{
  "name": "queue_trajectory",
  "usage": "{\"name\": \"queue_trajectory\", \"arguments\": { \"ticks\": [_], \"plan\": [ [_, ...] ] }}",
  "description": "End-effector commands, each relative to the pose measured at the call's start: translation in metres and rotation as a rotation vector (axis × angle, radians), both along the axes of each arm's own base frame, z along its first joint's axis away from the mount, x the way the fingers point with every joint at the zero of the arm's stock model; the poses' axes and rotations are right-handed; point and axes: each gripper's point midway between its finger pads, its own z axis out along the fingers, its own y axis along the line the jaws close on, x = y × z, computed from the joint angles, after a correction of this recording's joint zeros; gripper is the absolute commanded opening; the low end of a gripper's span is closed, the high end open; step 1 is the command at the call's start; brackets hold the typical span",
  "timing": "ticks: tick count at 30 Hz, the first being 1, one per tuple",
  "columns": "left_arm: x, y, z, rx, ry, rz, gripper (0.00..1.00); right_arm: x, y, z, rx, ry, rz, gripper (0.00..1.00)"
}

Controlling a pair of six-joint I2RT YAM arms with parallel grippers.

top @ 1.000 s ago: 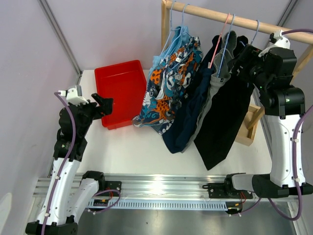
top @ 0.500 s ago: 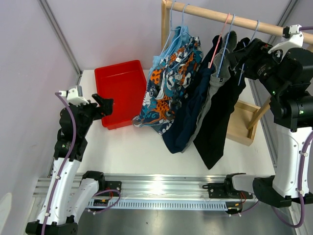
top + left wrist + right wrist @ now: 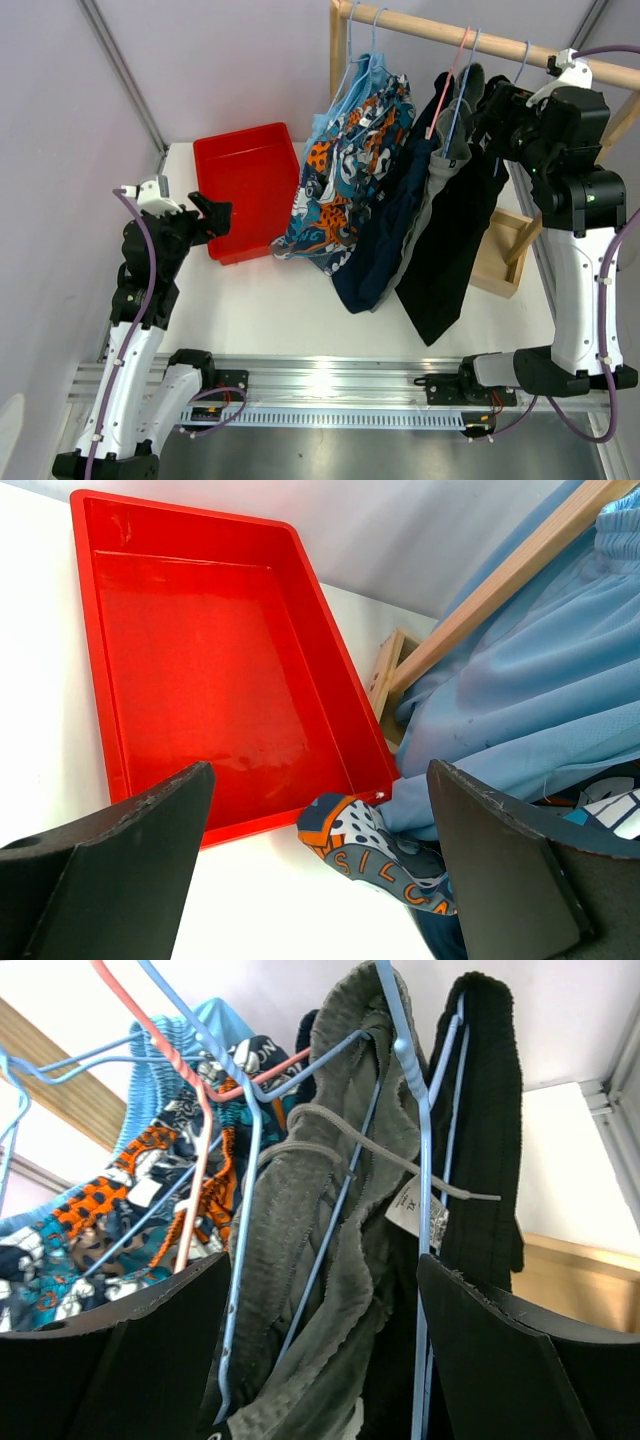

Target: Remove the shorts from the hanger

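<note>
Nearest, on the left: arm standing tall from its base, elbow folded, wrist tipped out over the white table. Left gripper hovering at the near edge of the red tray, fingers spread wide, gripping nothing. Through the left wrist camera: a corner of the patterned shorts dangling just beside the tray's near right corner, light blue shorts hanging behind it.

Across to the right arm: rising straight up from its base, forearm near vertical, wrist bent over leftward at rail height. Right gripper levelled at the hung clothes, fingers wide apart, clamping nothing. Grey shorts filling the gap between them in the right wrist view; contact impossible to judge. A blue hanger running down between the grey pair and the black shorts, whose hem drops lowest of all. Navy shorts next leftward, then the patterned pair. Pink hanger crossing among the blue wires.

Farthest back: wooden rail carrying every hook, all five pairs up on hangers.
</note>
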Motion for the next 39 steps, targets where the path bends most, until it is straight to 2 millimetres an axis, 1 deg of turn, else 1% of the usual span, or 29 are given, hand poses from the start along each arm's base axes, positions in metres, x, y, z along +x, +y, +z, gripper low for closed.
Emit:
{"name": "queue_trajectory", "arguments": {
  "ticks": [1, 4, 6, 9, 10, 13, 19, 21, 22, 26, 28, 30, 33, 36, 39],
  "plan": [
    [0.0, -0.002, 0.007, 0.011, -0.032, -0.013, 0.94, 0.004, -0.007, 0.002, -0.053, -0.02, -0.037, 0.82],
    [0.0, -0.001, 0.009, 0.011, -0.035, -0.01, 0.94, 0.006, -0.008, -0.003, -0.07, -0.01, -0.057, 0.82],
    [0.0, -0.002, 0.006, 0.011, -0.027, -0.012, 0.93, 0.006, -0.008, -0.004, -0.076, -0.011, -0.056, 0.82],
    [0.001, -0.002, 0.003, 0.012, -0.02, -0.012, 0.94, 0.003, -0.01, -0.001, -0.08, -0.022, -0.067, 0.82],
    [0.001, -0.002, 0.006, 0.011, -0.026, -0.015, 0.93, 0.003, -0.011, 0.001, -0.081, -0.032, -0.073, 0.82],
    [0.001, -0.002, 0.004, 0.011, -0.023, -0.013, 0.93, 0.0, -0.015, 0.003, -0.093, -0.042, -0.088, 0.82],
    [0.002, -0.002, 0.004, 0.011, -0.02, -0.015, 0.93, 0.006, -0.019, -0.008, -0.124, -0.009, -0.116, 0.82],
    [0.002, -0.002, 0.004, 0.011, -0.02, -0.015, 0.93, 0.006, -0.024, -0.008, -0.132, -0.009, -0.141, 0.82],
    [0.002, -0.002, 0.003, 0.012, -0.018, -0.015, 0.93, 0.004, -0.026, -0.005, -0.133, -0.021, -0.147, 0.82],
    [0.002, -0.003, 0.003, 0.012, -0.017, -0.016, 0.93, 0.005, -0.026, -0.005, -0.138, -0.024, -0.149, 0.82],
    [0.002, -0.003, 0.004, 0.011, -0.02, -0.018, 0.93, 0.004, -0.026, -0.003, -0.134, -0.03, -0.15, 0.82],
    [0.002, -0.003, 0.004, 0.011, -0.02, -0.019, 0.93, -0.001, -0.022, 0.004, -0.116, -0.055, -0.125, 0.82],
    [0.003, -0.003, 0.003, 0.012, -0.017, -0.016, 0.93, -0.011, -0.022, 0.02, -0.094, -0.11, -0.12, 0.82],
    [0.003, -0.003, 0.003, 0.013, -0.015, -0.017, 0.93, -0.02, -0.026, 0.032, -0.092, -0.153, -0.133, 0.82],
    [0.003, -0.003, 0.002, 0.013, -0.014, -0.017, 0.93, -0.025, -0.03, 0.036, -0.099, -0.164, -0.148, 0.82]
  ]
}}
